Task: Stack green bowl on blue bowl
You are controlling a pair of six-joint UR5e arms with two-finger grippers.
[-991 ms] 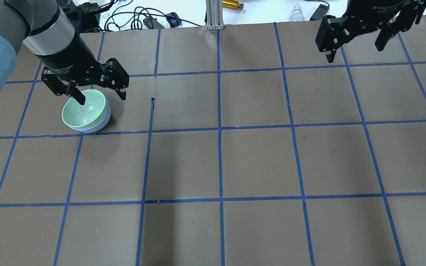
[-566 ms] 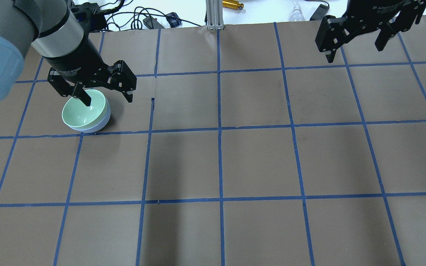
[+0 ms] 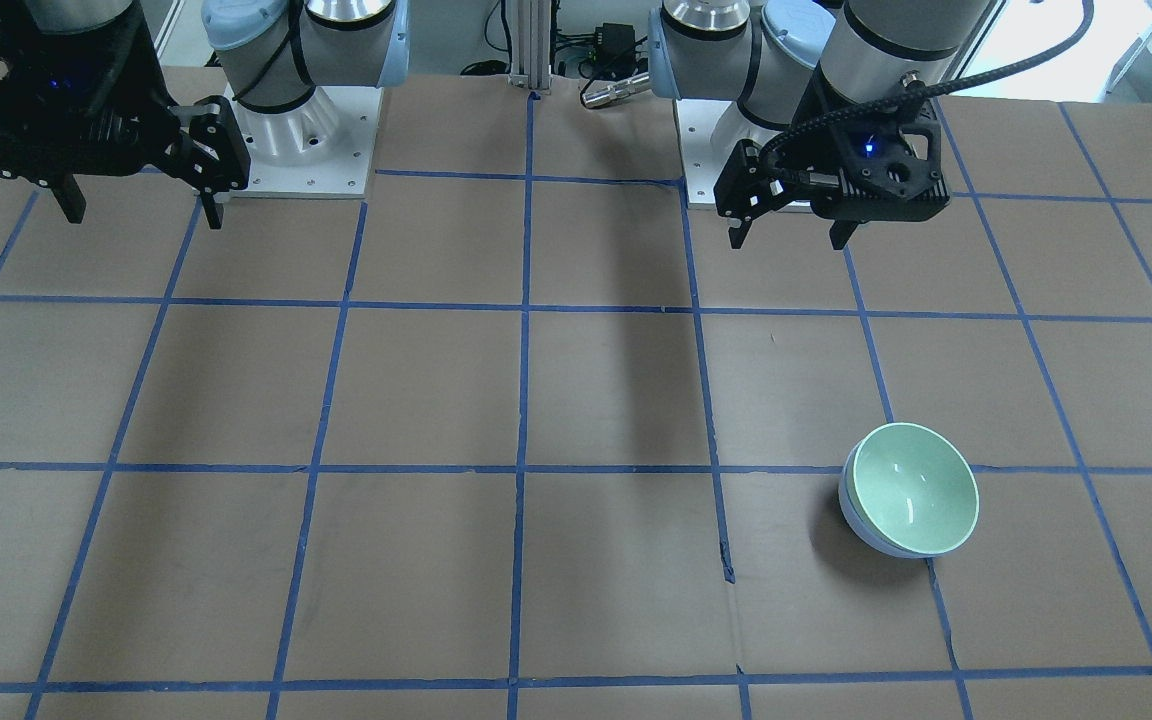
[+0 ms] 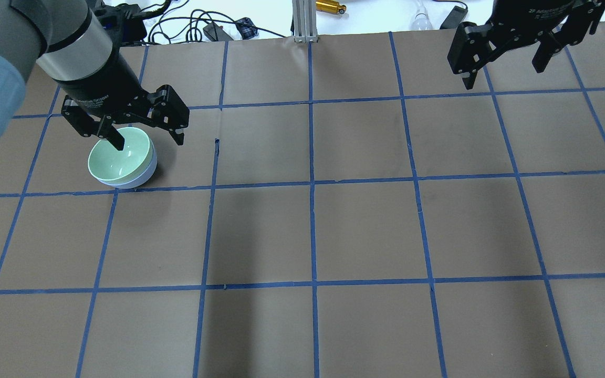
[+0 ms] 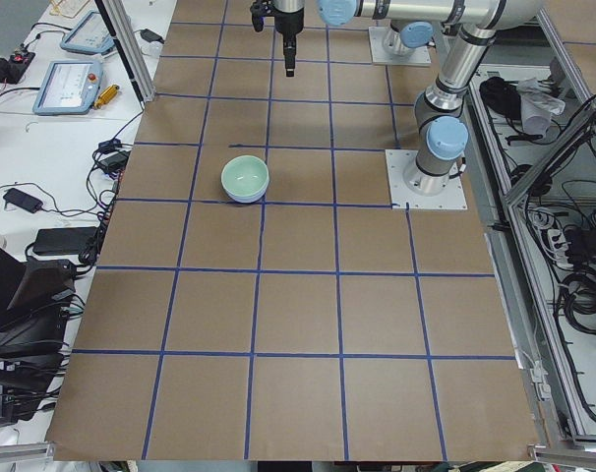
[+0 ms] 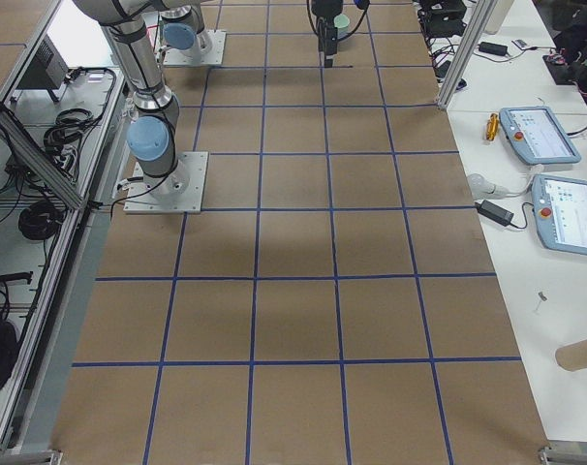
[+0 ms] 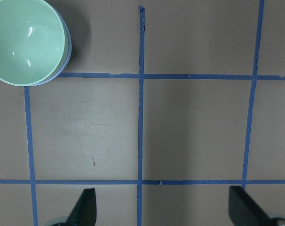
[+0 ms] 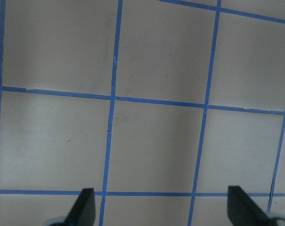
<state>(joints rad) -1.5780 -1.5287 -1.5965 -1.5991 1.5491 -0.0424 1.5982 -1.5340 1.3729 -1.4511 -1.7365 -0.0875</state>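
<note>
Left gripper (image 4: pixel 148 143): fingers spread wide, nothing held, hangs high off to the side of blue bowl (image 4: pixel 144 177), clear of it. Green bowl (image 4: pixel 118 160): nested upright inside blue bowl. Right gripper (image 4: pixel 503 73): fingers wide apart, nothing held, well apart from blue bowl, to its right.

table (image 4: pixel 365 231) being viewed steeply from rear overhead and from the opposite front, both ends being covered from high up, wrist views being aimed straight down, green bowl (image 4: pixel 121 164) being shared by overhead, front, left-end, left-wrist views
</note>
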